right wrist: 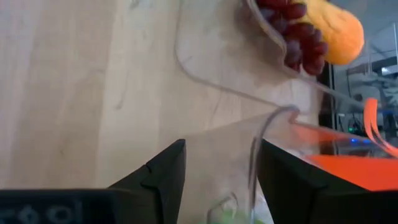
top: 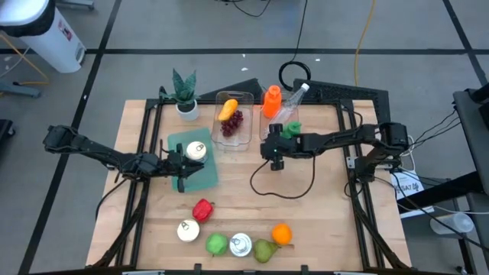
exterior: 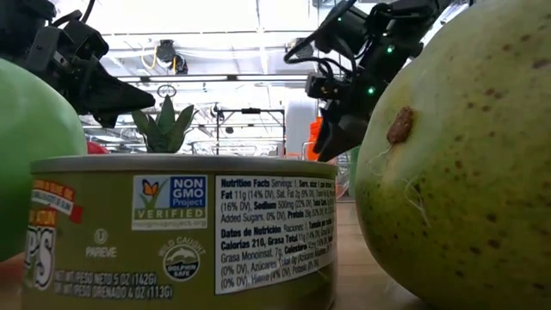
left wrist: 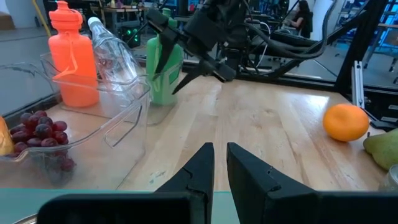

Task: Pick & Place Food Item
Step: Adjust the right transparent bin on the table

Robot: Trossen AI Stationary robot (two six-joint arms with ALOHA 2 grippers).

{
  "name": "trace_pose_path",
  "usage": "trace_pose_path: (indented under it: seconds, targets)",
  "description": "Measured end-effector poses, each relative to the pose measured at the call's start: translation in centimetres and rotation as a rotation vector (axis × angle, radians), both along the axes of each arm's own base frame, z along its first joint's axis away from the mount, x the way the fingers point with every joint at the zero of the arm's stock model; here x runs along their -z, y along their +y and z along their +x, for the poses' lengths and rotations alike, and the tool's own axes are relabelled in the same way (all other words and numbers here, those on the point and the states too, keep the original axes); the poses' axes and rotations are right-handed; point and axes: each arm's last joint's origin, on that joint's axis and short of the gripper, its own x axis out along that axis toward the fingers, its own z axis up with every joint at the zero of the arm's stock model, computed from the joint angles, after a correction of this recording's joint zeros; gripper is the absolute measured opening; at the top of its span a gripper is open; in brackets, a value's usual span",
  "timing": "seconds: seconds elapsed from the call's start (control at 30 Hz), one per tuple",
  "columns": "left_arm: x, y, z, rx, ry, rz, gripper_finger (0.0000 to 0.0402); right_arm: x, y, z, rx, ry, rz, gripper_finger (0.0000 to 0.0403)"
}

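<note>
Food lies along the table's near edge: a red pepper (top: 202, 208), a green apple (top: 217, 244), a tin can (top: 241, 244), a pear (top: 265, 250) and an orange (top: 281, 233). At the far side, a clear tub (top: 235, 122) holds grapes (left wrist: 37, 127) and a yellow-orange fruit (top: 228, 109). My right gripper (top: 276, 162) is open and slants down beside a second clear tub (left wrist: 106, 93), which holds bottles. My left gripper (top: 183, 174) is shut and level over a green board (top: 200, 172). My right gripper's fingers (right wrist: 165, 168) stand apart at the bottle tub's near corner wall (right wrist: 255, 149). I cannot tell whether they touch it.
An orange bottle (left wrist: 71, 56), a clear bottle (left wrist: 112, 50) and a green bottle (left wrist: 163, 74) stand in the second tub. A potted plant (top: 184, 95) is at the far left. A white round item (top: 197, 150) rests on the board. Bare wood lies mid-table.
</note>
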Motion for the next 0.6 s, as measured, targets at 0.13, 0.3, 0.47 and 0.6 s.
trace_pose_path:
  seconds: [0.13,0.3,0.47,0.6]
  targets:
    - [0.0,0.0,0.0,0.000,0.000,0.000,0.0049,0.1,-1.0,-0.2,0.058,-0.007,0.020,0.0167]
    - [0.0,0.0,0.0,-0.001,0.002,-0.001,0.0049,0.1,-1.9,-0.5,0.112,-0.002,0.018,0.0151]
    - [0.0,0.0,0.0,0.000,0.003,-0.001,0.0049,0.2,-2.0,-0.6,0.127,0.000,0.034,0.0127]
    - [0.0,0.0,0.0,0.000,0.003,-0.001,0.0049,0.3,-1.9,-0.8,0.153,0.007,0.051,0.0109]
